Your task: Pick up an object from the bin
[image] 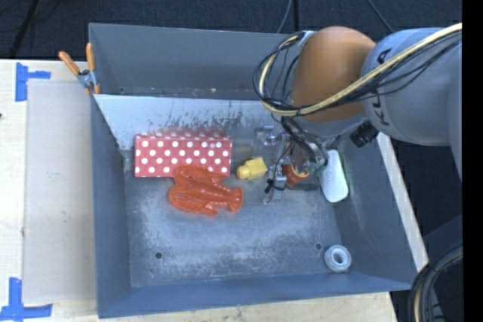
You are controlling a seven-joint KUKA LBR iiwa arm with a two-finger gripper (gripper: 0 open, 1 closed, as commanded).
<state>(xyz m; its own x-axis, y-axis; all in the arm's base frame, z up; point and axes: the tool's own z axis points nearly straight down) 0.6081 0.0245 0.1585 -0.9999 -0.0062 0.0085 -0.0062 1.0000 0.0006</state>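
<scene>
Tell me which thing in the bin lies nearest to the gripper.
The small yellow piece, just left of the gripper. The red lobster, the dotted box, the white oval thing and the ring lie farther off.

A small yellow block lies near the middle of the bin floor, just beside my gripper. A red toy lobster lies flat, touching a white-dotted red box. A white oval piece lies by the right wall and a grey ring in the near right corner.
</scene>
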